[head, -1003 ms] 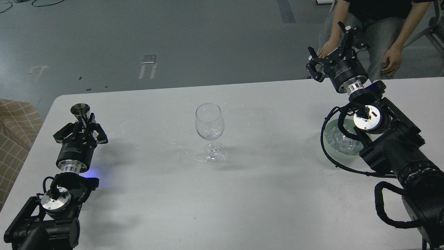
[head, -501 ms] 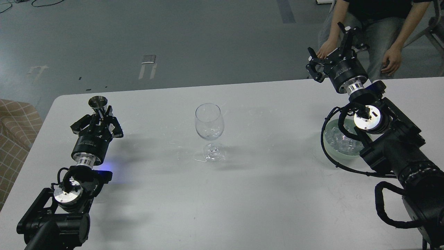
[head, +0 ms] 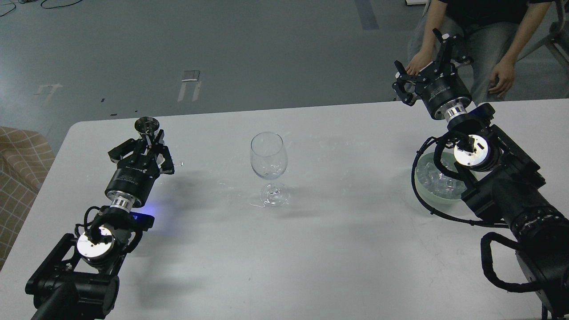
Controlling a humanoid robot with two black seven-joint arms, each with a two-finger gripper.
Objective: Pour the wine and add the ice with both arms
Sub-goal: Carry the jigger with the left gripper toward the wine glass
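An empty clear wine glass (head: 267,166) stands upright at the middle of the white table (head: 338,249). My left gripper (head: 149,138) is shut on a small steel measuring cup (head: 147,126), held upright above the table's far left. My right gripper (head: 426,53) is open and empty, raised over the table's far right edge. A pale green bowl (head: 438,192) of clear ice cubes (head: 434,181) sits at the right, partly hidden behind my right arm.
A seated person (head: 484,40) is just beyond the far right table edge, one hand close to my right gripper. A checked cushion (head: 20,173) lies off the table's left edge.
My left gripper has carried the steel cup up and to the right, toward the wine glass. The right arm has stayed still.
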